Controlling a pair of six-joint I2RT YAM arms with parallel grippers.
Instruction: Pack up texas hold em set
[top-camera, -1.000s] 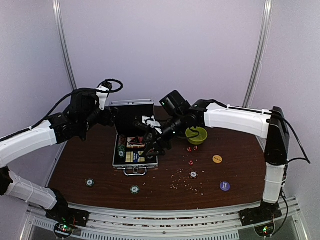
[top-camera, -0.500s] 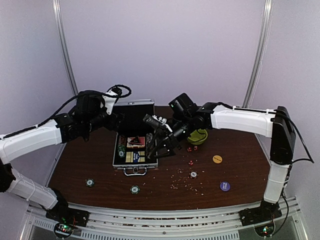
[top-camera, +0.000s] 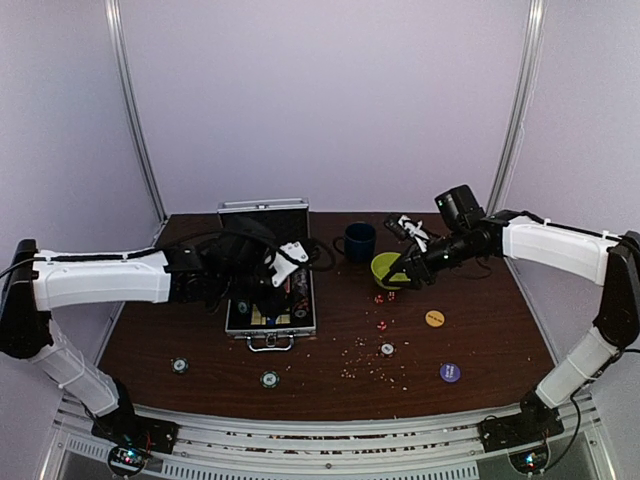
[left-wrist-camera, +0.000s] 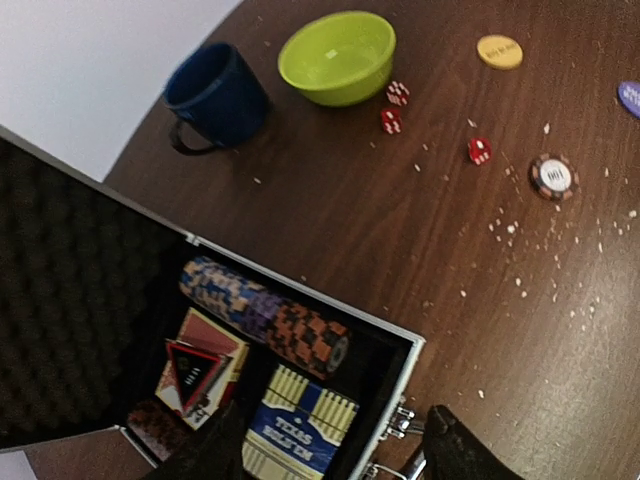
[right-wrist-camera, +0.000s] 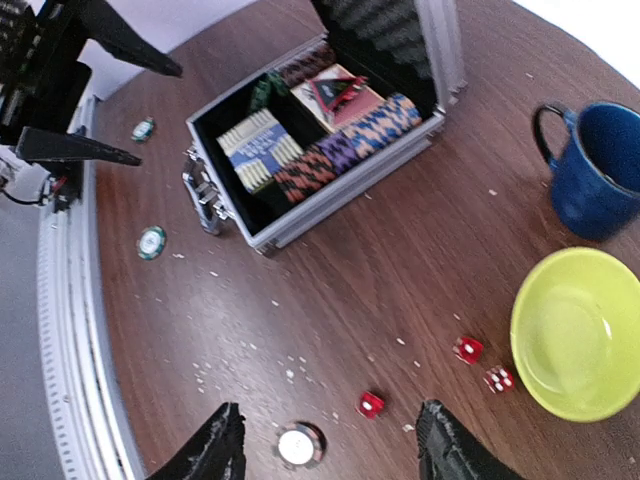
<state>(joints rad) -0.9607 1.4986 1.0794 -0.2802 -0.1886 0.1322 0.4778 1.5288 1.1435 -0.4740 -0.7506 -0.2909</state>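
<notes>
Top view: the briefcase (top-camera: 270, 327) lies open centrally and chips (top-camera: 270, 379) sit loose near the front edge of the table (top-camera: 150, 340), so you are mid-collection. Left wrist: the left gripper (left-wrist-camera: 330, 440) is spread and empty above the briefcase's latch side. Right wrist: the right gripper (right-wrist-camera: 328, 425) is spread and empty over a die (right-wrist-camera: 370, 403); descend there, with the bowl (right-wrist-camera: 575, 335) near.

Right pincer (right-wrist-camera: 331, 410) withdrew from over the briefcase (top-camera: 270, 318) rightward, now near the yellow-green bowl (top-camera: 388, 272). Left pincer (left-wrist-camera: 335, 420) moved right, now over the briefcase.
</notes>
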